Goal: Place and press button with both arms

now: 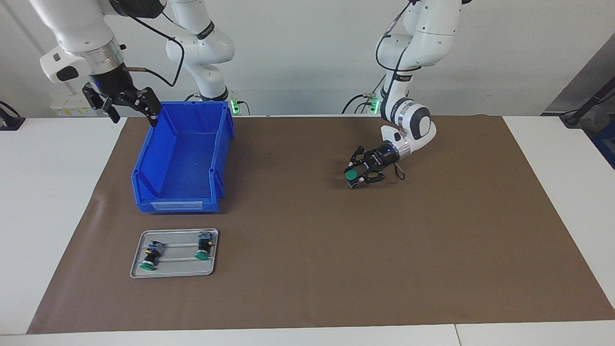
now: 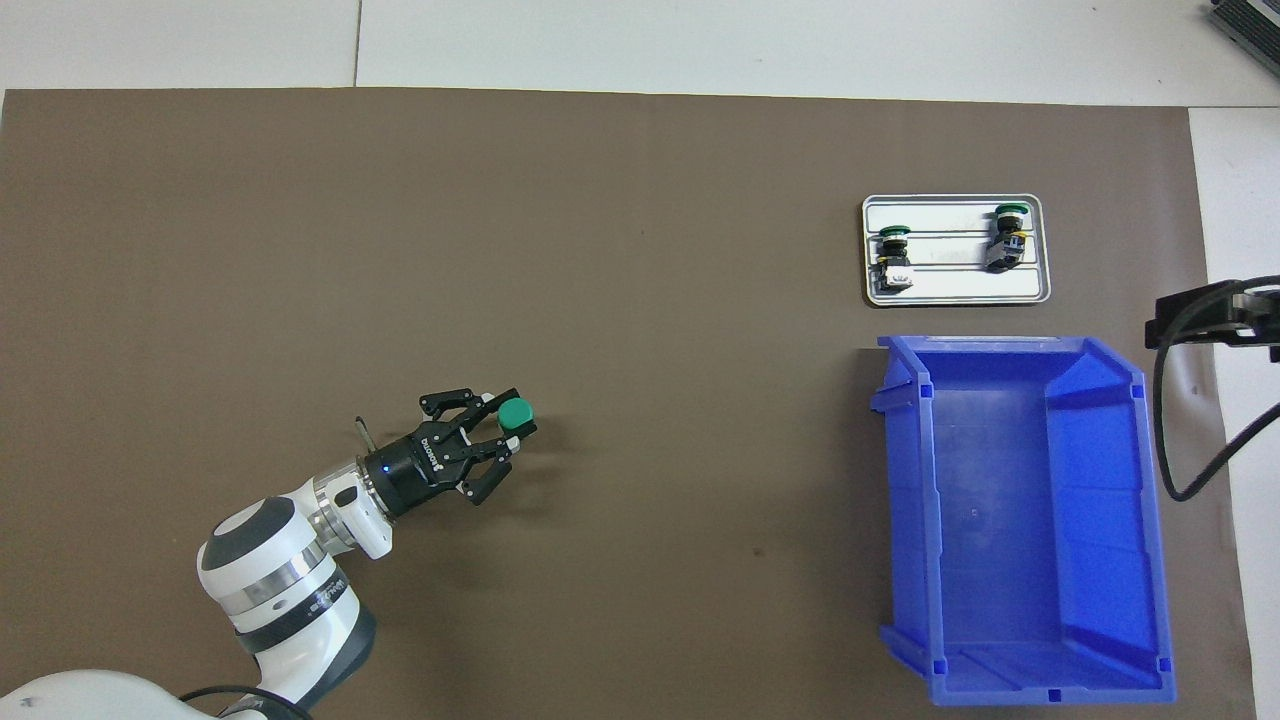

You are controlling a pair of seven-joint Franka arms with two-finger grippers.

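The left hand (image 1: 356,177) sits low over the brown mat (image 1: 307,269), toward the left arm's end of the surface, with its wrist angled down and sideways from a bent white left arm (image 1: 408,120). Its fingers are partly closed around a button (image 1: 351,175), whose round green cap (image 2: 515,413) pokes out past the fingertips and points up; the black body of the button is tucked between the fingers, and whether it touches the mat cannot be made out. The mat around this hand is bare brown sheet. Toward the right arm's end of the surface stands a blue bin (image 1: 182,158), with nothing visible inside. Just beside the bin, farther from the robots, lies a small metal tray (image 1: 174,273) holding two more buttons (image 1: 150,254) on their sides, apart from each other, green caps pointing away from the robots. The right hand (image 1: 126,103) hangs in the air above the bin's corner nearest the tray and the mat's edge, its fingers spread wide and holding nothing, and the right arm (image 1: 77,38) waits there. In the overhead view only a dark part of that hand and its cable show at the frame's edge. The white surface (image 1: 48,192) borders the mat on all sides but the robots'.
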